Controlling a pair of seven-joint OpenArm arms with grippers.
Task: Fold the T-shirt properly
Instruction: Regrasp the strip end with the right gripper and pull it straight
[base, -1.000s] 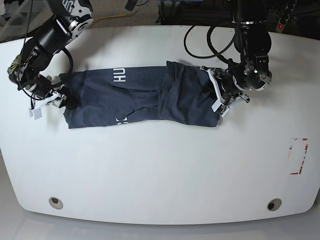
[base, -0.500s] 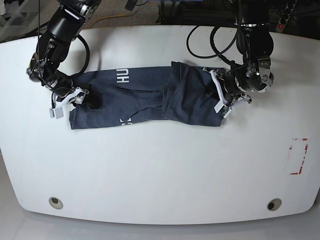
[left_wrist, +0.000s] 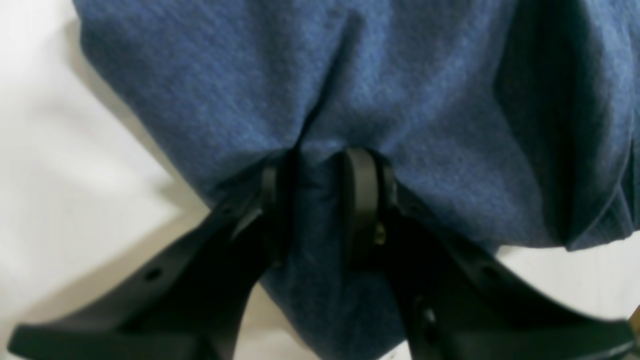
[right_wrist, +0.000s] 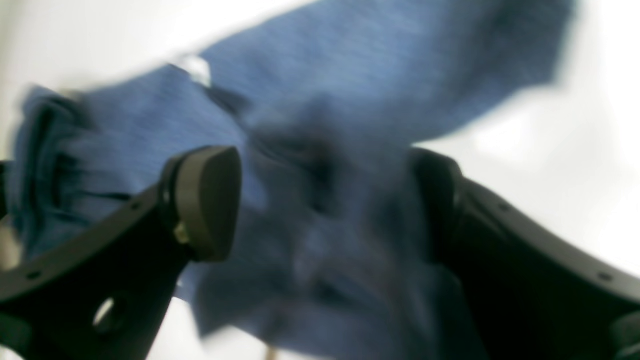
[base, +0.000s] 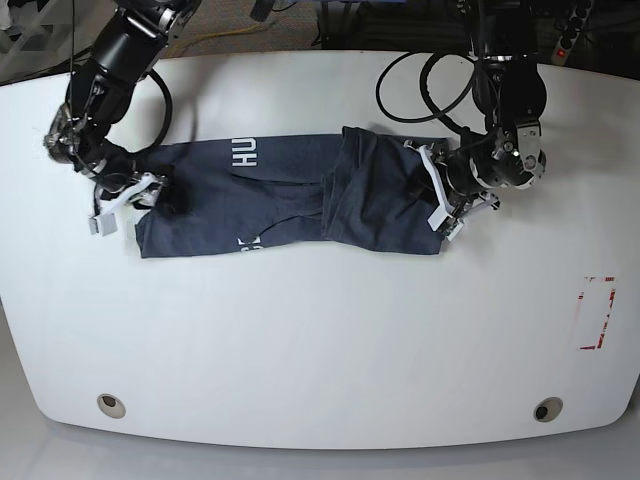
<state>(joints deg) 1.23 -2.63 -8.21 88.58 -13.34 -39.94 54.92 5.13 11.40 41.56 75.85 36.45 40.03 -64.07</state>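
T-shirt (base: 290, 195) lies as a long, partly folded dark blue band across the upper middle of the white desk (base: 320, 340), with the white letters "HU" showing near its upper left and a doubled-over flap raised at centre right. Compared with a second ago, the cloth has changed little: the flap's edge sits slightly further right, and the left end has been drawn in a touch. The arm at the left of the base view has swung inward, so the right claw (base: 150, 192) now sits over the shirt's left end instead of off its edge; half a second ago it reached a little further onto the cloth. The arm at the right has barely shifted. In its wrist view, the left claw (left_wrist: 320, 200) is clenched, its two black pads close together and pinching a ridge of blue fabric at the shirt's right edge. The right claw (right_wrist: 325, 200), blurred in its wrist view, stands spread wide, pads well apart with fabric lying between them, gripping nothing.
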